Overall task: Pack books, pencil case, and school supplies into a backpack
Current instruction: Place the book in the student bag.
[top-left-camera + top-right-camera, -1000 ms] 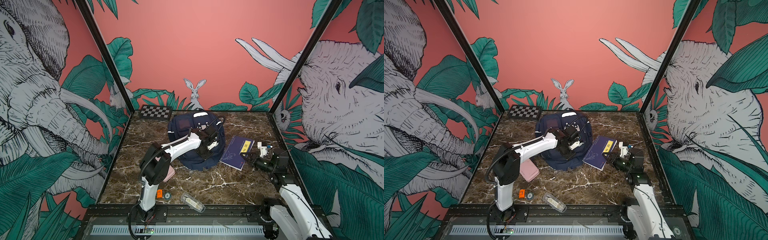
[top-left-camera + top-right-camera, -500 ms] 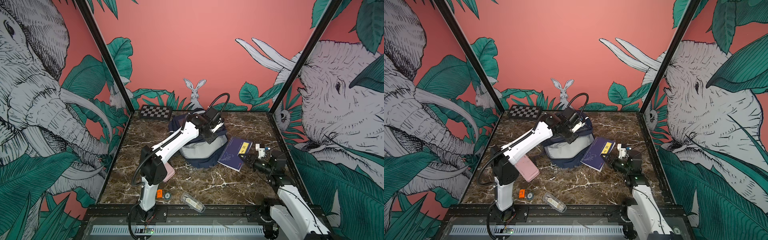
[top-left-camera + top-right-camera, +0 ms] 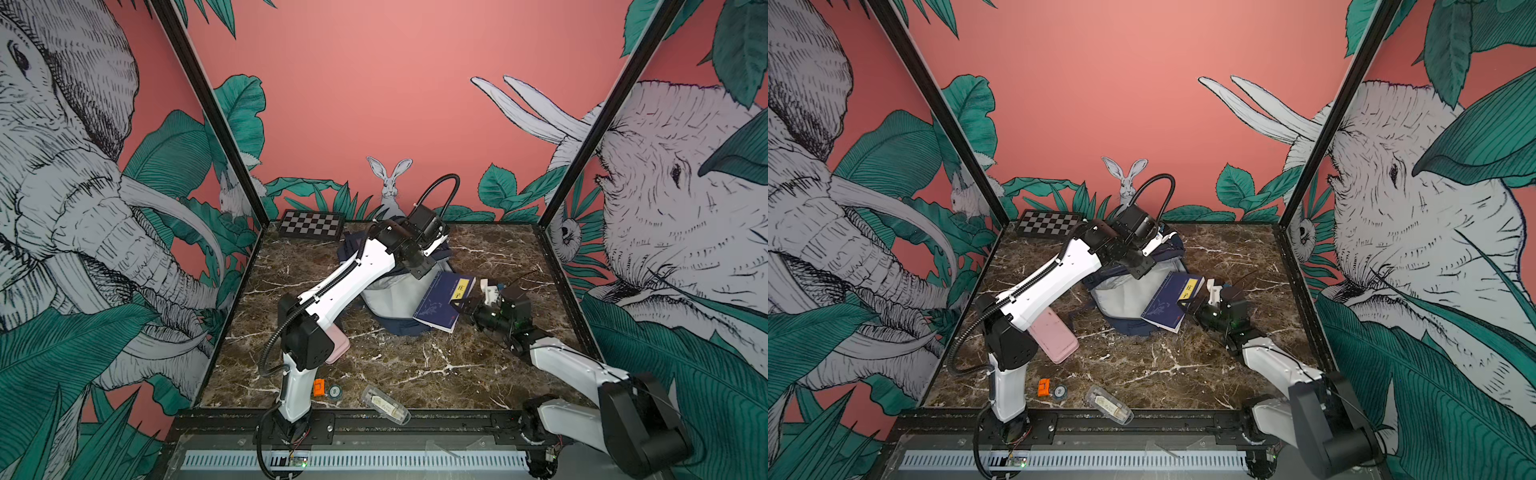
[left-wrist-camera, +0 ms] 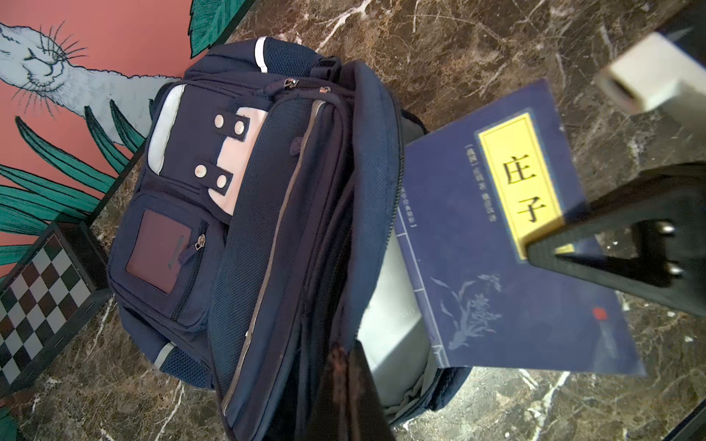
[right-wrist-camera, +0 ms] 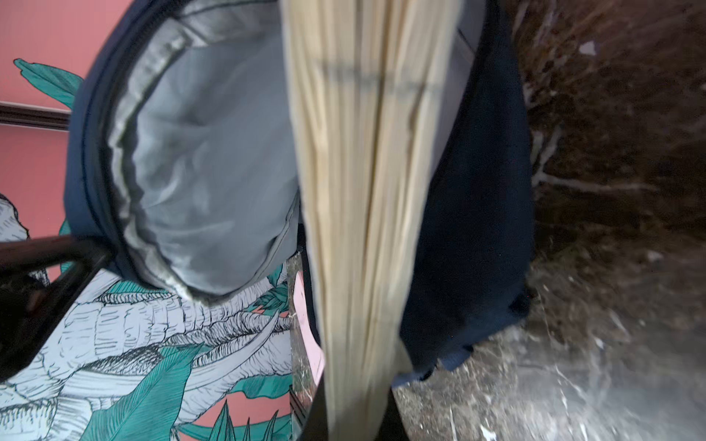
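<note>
The left gripper (image 3: pixel 423 269) is clamped tight on the backpack (image 4: pixel 267 191) rim, holding the mouth lifted. Grey lining gapes just below it. The right gripper (image 3: pixel 459 305) is pinched closed on the right edge of the navy book (image 3: pixel 442 297) with the yellow label, cover up and tilted. The book's far edge reaches under the raised flap, just beside the left gripper. In the right wrist view, cream page edges run out from between the jaws toward the lining. The pink pencil case (image 3: pixel 1054 336) lies on the marble tabletop (image 3: pixel 415 365), well apart from both grippers.
</note>
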`<state>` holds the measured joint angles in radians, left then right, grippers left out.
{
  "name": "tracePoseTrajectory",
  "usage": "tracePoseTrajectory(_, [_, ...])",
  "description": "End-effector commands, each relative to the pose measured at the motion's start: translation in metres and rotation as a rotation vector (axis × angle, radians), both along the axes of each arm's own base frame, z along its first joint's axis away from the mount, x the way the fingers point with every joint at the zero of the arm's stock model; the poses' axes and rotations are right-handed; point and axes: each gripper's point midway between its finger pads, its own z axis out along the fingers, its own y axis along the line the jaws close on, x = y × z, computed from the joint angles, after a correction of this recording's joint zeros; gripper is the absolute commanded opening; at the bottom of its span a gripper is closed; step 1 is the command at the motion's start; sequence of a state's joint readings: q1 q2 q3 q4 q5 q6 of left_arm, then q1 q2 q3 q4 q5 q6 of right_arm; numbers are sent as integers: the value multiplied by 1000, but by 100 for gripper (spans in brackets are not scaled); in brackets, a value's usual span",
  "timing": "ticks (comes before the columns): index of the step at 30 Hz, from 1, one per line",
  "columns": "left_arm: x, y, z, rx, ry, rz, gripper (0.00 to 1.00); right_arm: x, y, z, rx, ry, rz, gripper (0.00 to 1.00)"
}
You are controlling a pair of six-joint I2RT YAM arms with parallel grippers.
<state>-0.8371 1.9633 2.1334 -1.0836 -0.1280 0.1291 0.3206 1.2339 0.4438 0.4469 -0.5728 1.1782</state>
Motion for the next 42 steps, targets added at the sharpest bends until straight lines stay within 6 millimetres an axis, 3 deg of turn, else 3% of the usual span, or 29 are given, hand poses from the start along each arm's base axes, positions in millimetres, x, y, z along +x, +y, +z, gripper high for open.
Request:
tracePoseTrajectory(1, [-7, 4, 57, -104, -94, -27, 0, 39, 17, 58, 101, -198, -48, 0])
tracePoseTrajectory(8, [-6, 7, 60, -94, -105, -26, 0, 89, 41, 49, 155, -178, -89, 0])
tracePoseTrajectory(9, [-6, 6, 60, -97, -103, -28, 0, 95, 44, 37, 151, -154, -94, 0])
tracePoseTrajectory(14, [-9, 4, 64, -117, -101, -38, 0, 121, 61, 39, 248, -183, -107, 0])
tracePoseTrajectory(19, [-11, 2, 68, -149, -85, -41, 0, 133, 75, 49, 340, -219, -139, 0])
tracePoseTrajectory(29, [-11, -5, 84, -217, -85, -36, 0, 163, 102, 23, 374, -190, -232, 0])
tracePoseTrajectory(35, [-13, -8, 92, -254, -82, -39, 0, 178, 123, 29, 407, -224, -250, 0])
tracePoseTrajectory(42, [-10, -4, 92, -241, -91, -30, 0, 180, 136, 3, 342, -161, -281, 0])
